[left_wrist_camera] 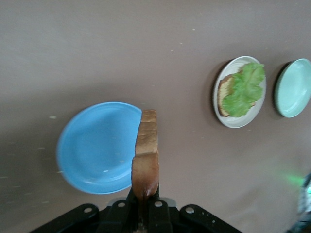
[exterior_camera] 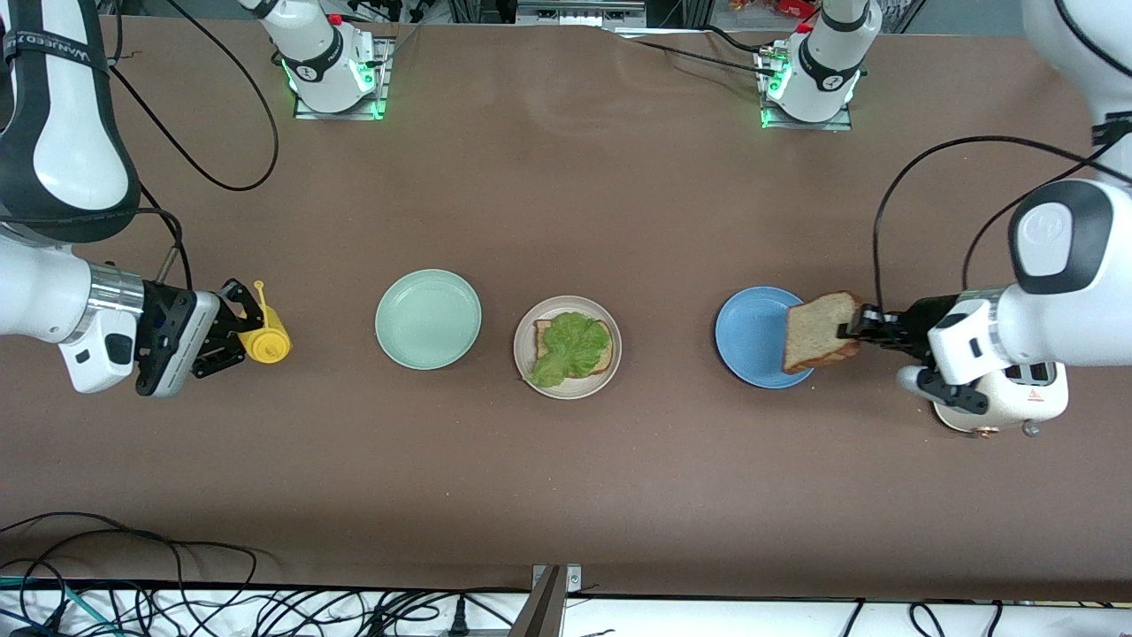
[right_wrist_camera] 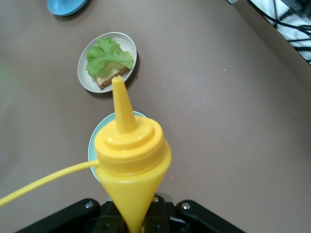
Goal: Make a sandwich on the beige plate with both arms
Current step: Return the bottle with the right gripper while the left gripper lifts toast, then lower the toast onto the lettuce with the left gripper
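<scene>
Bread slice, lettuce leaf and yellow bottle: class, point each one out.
Bread slice [exterior_camera: 818,332], front view, middle of its tan face.
Lettuce leaf [exterior_camera: 570,347], front view, centre of the leaf.
Yellow bottle [right_wrist_camera: 131,160], right wrist view, its cap.

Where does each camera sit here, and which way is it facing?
Front view: high across the table, facing both arms' bases; shows beige plate, left tool holding a bread slice, right tool holding a yellow bottle.
Left wrist view: on the left wrist, looking past the slice at the blue plate.
Right wrist view: on the right wrist, looking past the bottle.
All three share the beige plate with lettuce.
</scene>
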Robot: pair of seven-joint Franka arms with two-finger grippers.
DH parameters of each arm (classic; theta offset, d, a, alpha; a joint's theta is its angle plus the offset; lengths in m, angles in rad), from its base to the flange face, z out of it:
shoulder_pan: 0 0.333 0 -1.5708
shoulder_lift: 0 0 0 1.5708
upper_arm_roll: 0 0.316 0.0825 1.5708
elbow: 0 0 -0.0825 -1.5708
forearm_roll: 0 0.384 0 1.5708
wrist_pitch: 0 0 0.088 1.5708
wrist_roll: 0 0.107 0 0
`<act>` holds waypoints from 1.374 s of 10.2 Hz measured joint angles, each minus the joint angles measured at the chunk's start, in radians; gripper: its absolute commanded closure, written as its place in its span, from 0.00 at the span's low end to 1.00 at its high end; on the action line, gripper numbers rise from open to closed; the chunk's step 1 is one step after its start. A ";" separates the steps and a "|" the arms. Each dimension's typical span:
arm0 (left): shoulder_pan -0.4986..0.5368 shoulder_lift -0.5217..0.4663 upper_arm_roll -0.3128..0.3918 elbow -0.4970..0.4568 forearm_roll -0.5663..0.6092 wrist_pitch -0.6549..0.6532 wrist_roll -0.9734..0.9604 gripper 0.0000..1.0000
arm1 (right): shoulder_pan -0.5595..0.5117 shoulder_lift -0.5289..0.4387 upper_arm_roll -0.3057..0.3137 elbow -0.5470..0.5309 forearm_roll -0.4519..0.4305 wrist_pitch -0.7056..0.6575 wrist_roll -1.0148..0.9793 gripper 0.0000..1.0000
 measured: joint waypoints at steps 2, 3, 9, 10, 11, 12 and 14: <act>-0.046 0.031 -0.001 0.000 -0.087 0.000 -0.110 1.00 | -0.008 0.001 -0.042 -0.062 0.112 0.000 -0.157 1.00; -0.063 0.042 -0.002 0.000 -0.114 0.001 -0.146 1.00 | -0.012 0.002 -0.067 -0.098 0.174 0.001 -0.257 1.00; -0.140 0.132 -0.003 0.017 -0.355 0.010 -0.188 1.00 | -0.030 0.015 -0.195 -0.312 0.419 0.002 -0.777 1.00; -0.156 0.147 -0.003 0.026 -0.397 0.018 -0.214 1.00 | -0.036 0.026 -0.196 -0.326 0.442 0.003 -0.812 1.00; -0.171 0.156 -0.003 0.034 -0.434 0.029 -0.244 1.00 | -0.038 0.039 -0.196 -0.330 0.465 0.006 -0.840 1.00; -0.185 0.163 -0.003 0.037 -0.463 0.044 -0.270 1.00 | -0.038 0.052 -0.195 -0.332 0.489 0.009 -0.878 1.00; -0.221 0.189 -0.004 0.037 -0.522 0.121 -0.291 1.00 | -0.037 0.085 -0.193 -0.335 0.535 0.010 -0.984 1.00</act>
